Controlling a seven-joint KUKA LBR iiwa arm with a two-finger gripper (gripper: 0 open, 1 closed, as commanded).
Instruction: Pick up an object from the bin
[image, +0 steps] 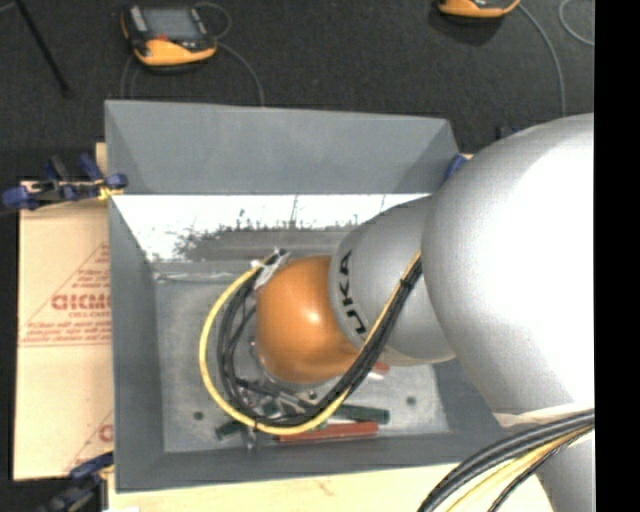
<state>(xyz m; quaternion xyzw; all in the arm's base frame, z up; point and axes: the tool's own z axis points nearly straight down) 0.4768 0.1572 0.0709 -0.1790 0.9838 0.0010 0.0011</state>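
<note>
**Hanging low over the near floor of the bin (135, 330)**

A red pen (335, 431) is lying flat along the near edge of the floor. A dark green pen (362, 412) is lying just behind it, and another green piece (228, 430) is poking out to the left. The claw (262, 398) is sitting close over their left ends, mostly hidden under the arm's orange cover (300, 320) and looping cables (207, 345). I cannot tell whether it is open or gripping anything.

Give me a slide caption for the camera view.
Arm with orange wrist cover deep in grey bin, red stick and green stick beside it.
</note>
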